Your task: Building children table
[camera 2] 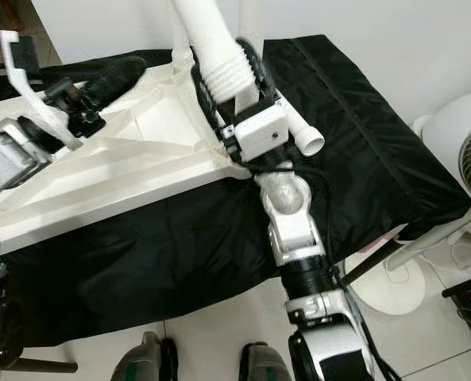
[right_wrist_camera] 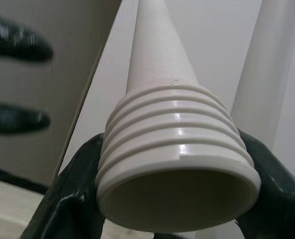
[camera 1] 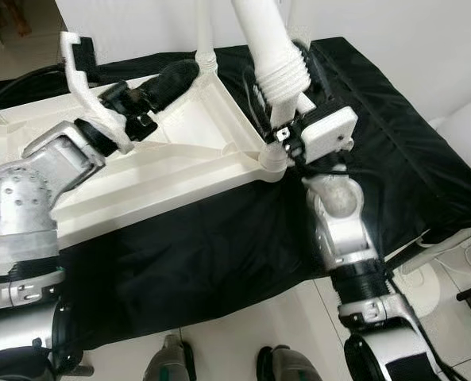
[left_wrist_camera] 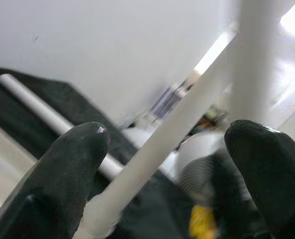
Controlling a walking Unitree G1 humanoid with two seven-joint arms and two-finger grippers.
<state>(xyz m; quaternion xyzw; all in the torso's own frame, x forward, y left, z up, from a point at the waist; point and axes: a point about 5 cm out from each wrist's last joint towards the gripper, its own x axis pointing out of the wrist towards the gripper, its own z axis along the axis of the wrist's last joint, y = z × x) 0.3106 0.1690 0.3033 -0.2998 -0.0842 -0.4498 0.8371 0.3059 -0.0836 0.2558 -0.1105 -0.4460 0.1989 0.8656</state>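
1. Step in hand, as I judge it: fitting a leg. The upturned white plastic tabletop (camera 1: pixel 164 171) lies underside-up on a black cloth-covered surface (camera 1: pixel 219 246).
2. Right gripper (right_wrist_camera: pixel 177 199) is clamped around the long white plastic table leg with a ribbed threaded end (right_wrist_camera: pixel 174 144); its black fingers (right_wrist_camera: pixel 67 199) press both sides of the thread. In the head views the leg rises up and away from the gripper, threaded end lowest, just above the tabletop's near corner, where a leg already stands.
3. Left gripper (camera 1: pixel 160 83) reaches over the tabletop's far part, fingers spread wide in its wrist view, an upright white table leg showing between them; whether they touch it, cannot tell.
4. Next move likely calls for the left gripper taking hold of the held leg's upper part, then fitting it at another corner; a tilted leg could cross-thread.
5. Around: another upright white leg (camera 1: pixel 206 36) beyond the left gripper; a loose white tube (camera 2: pixel 306 135) beside the right wrist; a white fan (camera 2: pixel 457 151) well off to the right gripper's outer side.
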